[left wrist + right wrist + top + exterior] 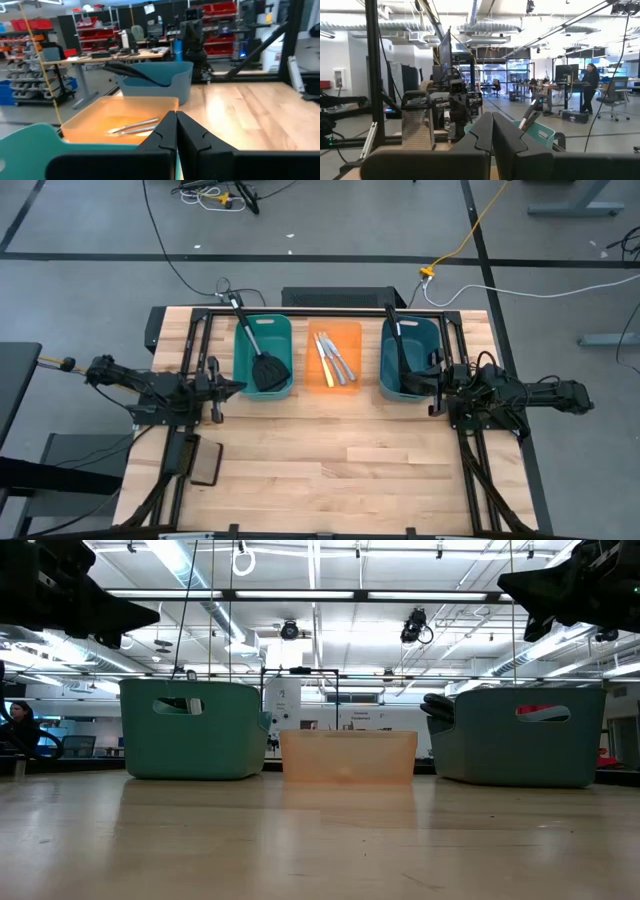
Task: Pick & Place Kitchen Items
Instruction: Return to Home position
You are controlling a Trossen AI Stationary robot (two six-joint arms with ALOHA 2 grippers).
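**Knives in orange bin, both grippers pressed together**

Black slotted spatula lies in teal bin. Black utensil sits in blue bin. Left gripper is just beside teal bin and right gripper is at blue bin's edge. Both are raised off the tabletop, fingers pressed together.

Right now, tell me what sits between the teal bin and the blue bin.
The orange bin, holding silver knives, stands between the teal bin and the blue bin; the high view shows this, and the low view agrees.
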